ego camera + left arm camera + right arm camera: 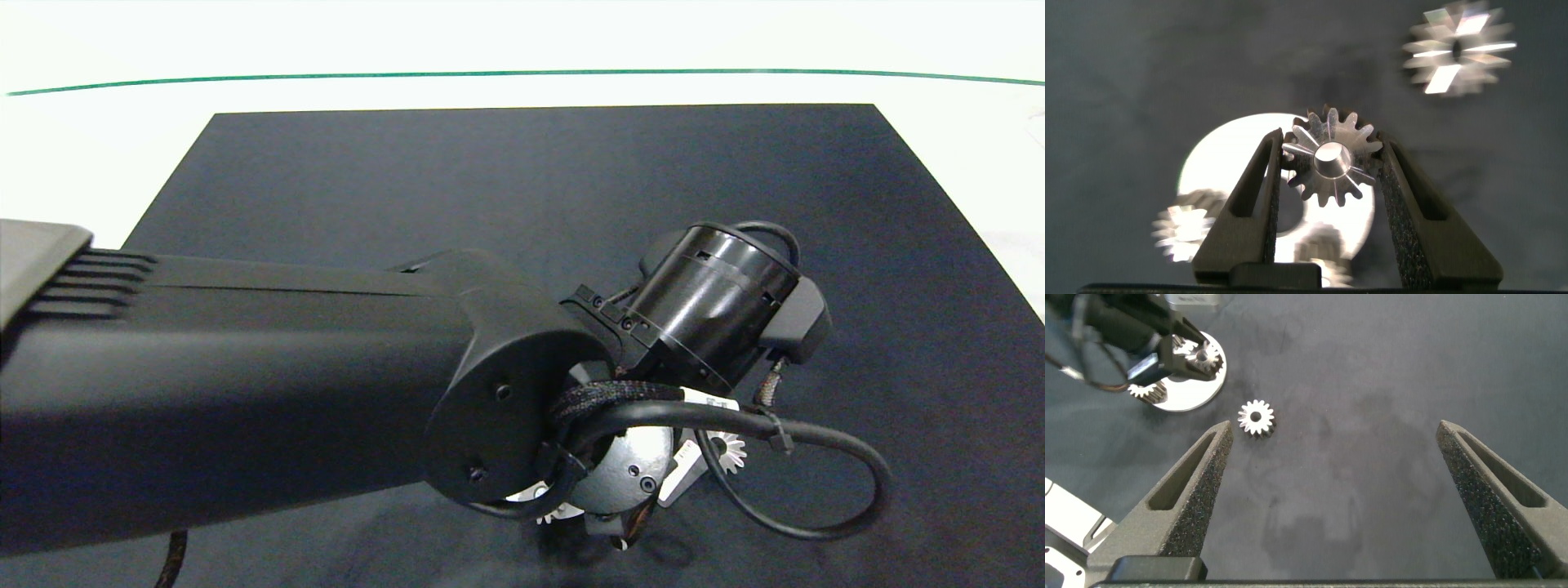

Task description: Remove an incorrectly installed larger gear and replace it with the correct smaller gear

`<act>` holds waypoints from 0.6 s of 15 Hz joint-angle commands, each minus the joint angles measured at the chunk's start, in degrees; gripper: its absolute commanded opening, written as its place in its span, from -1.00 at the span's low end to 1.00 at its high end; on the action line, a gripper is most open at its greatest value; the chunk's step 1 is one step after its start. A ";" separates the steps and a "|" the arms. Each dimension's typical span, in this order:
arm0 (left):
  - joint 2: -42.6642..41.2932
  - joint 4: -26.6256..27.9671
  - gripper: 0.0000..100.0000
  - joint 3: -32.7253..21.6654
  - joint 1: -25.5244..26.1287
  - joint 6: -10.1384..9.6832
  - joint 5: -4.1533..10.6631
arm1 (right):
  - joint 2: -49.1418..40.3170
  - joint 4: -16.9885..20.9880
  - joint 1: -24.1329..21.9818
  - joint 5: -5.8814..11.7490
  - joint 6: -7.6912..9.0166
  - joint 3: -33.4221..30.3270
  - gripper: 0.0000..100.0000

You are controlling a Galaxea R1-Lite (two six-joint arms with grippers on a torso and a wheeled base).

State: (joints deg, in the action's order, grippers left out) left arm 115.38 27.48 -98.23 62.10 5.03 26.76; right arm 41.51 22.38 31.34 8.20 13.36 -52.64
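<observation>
Two pincers noted: we see left pincer (1331,167) clamping a gear (1331,157) over the disc (1221,163), right pincer (1343,469) wide.

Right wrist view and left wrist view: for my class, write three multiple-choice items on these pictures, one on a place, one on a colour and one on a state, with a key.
1. Where does the loose gear lie?
A. On the round plate
B. On the dark mat, apart from the plate
C. Between the right gripper's fingers

2. What colour is the gear that the left gripper holds?
A. Silver
B. Red
C. Yellow

3. How is the right gripper?
A. Shut on a gear
B. Shut on nothing
C. Open and empty

Key:
1 B: the loose gear rests on the dark mat, clear of the round plate.
2 A: the held gear, clamped in the left gripper, is bright silver metal.
3 C: the right gripper has its fingers spread wide with only mat between them.
</observation>
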 commanded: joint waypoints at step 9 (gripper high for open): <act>0.63 0.21 -0.38 1.82 -0.84 0.68 1.19 | -1.17 0.12 0.03 0.06 1.32 -0.10 1.00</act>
State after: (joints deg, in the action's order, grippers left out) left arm 116.02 27.53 -96.99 61.32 5.73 27.78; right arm 40.57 22.38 31.34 8.20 14.54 -52.75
